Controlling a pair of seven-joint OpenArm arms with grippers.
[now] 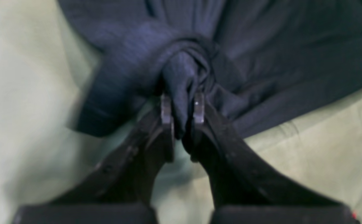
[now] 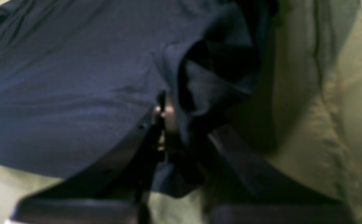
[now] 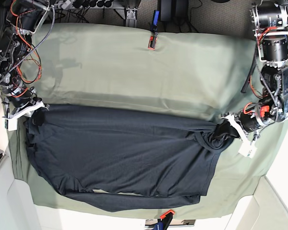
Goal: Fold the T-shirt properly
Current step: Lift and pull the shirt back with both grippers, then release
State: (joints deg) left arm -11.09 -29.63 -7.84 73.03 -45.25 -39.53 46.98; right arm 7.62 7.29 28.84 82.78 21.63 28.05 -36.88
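Your T-shirt (image 3: 120,158) lies spread across the olive-green table cloth (image 3: 134,67), with one long sleeve trailing along the near edge of the table. Your left gripper (image 1: 182,107) has its jaws pinched tight on a bunched fold of the navy fabric at the shirt's edge. Your right gripper (image 2: 176,116) is likewise clamped on a gathered bit of cloth at the opposite end, its fingers mostly buried in the folds.

Bunched T-shirt (image 2: 75,93) fabric hides the right tool's (image 2: 181,124) tips.
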